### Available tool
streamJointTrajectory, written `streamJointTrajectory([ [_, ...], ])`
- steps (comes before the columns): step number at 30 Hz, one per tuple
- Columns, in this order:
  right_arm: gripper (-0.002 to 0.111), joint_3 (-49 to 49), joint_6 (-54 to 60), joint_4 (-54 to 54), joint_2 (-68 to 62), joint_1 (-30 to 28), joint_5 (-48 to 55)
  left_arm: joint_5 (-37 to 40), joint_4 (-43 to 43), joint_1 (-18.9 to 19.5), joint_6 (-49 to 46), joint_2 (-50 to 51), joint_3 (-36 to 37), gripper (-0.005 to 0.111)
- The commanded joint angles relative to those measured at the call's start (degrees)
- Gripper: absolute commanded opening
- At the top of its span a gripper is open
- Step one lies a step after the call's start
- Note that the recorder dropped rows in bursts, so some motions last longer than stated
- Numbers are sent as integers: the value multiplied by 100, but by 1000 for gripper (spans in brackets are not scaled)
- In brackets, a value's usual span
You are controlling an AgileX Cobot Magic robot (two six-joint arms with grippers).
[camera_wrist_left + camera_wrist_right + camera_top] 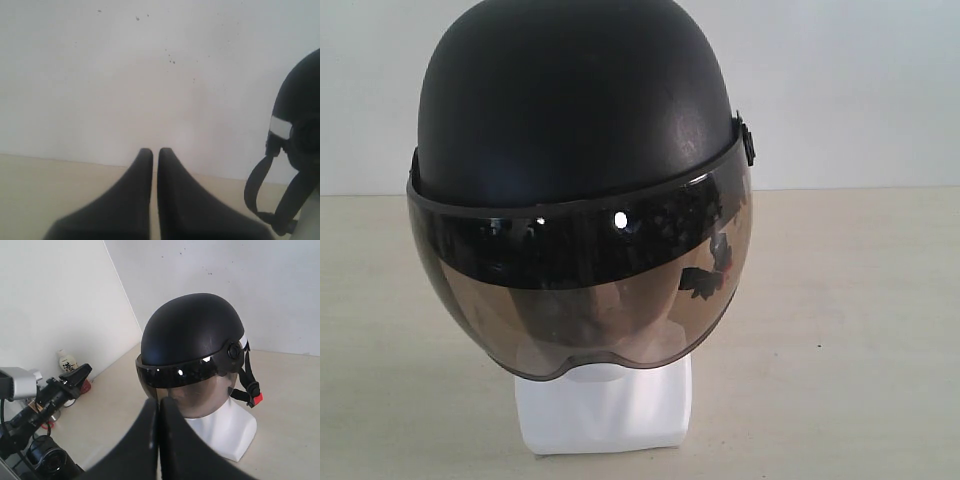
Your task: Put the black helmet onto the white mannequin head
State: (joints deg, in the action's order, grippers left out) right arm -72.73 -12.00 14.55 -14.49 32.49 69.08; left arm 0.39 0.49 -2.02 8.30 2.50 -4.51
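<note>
1. Black helmet [575,110] sits on the head [605,410], crown up, with the shell covering the skull. Only the neck and squarish base show beneath the visor [580,290]. Judge the placement as made.
2. Check the seat. In the exterior view the rim appears slightly tilted, lower on the left of that view. The visor hangs down over the face, which shows dimly through it.
3. Note the left gripper [155,152]: its fingers are pressed together with nothing between them. It points at the wall [125,75], not at the helmet. The helmet lies off its line, at the margin of the left wrist view, with a strap [260,185] hanging beside the head.
4. Note the right gripper [158,402]: its fingers are likewise together and empty. The helmet lies straight ahead of its tips, apart from them, with the visor turned towards it. A red buckle [257,399] hangs at the helmet's side.
5. Neither gripper appears in the exterior view, and neither touches the helmet.
6. If you judge a correction necessary, prefer the right arm, since it is already aimed at the helmet. The left arm would first have to swing round. The left arm looks nearer, though.
7. Caution: a push on the visor would likely rock the helmet, or tip the head on the table [860,330].
</note>
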Motion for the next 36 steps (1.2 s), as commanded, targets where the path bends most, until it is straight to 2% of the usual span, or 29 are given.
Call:
streamJointTrajectory([
  [1,0,7,33,1,16,1,-34,-627,166,27,71,-198,451,4],
  [3,0,7,33,1,16,1,-34,-39,209,27,37,-250,451,4],
  [7,0,7,33,1,16,1,-34,556,209,27,-305,-250,451,4],
  [12,0,7,33,1,16,1,-34,1720,189,27,-433,-250,451,4],
  [19,0,7,33,1,16,1,-34,1660,189,27,-788,-250,451,4],
  [36,0,7,33,1,16,1,-34,1660,31,27,-789,-250,451,4],
])
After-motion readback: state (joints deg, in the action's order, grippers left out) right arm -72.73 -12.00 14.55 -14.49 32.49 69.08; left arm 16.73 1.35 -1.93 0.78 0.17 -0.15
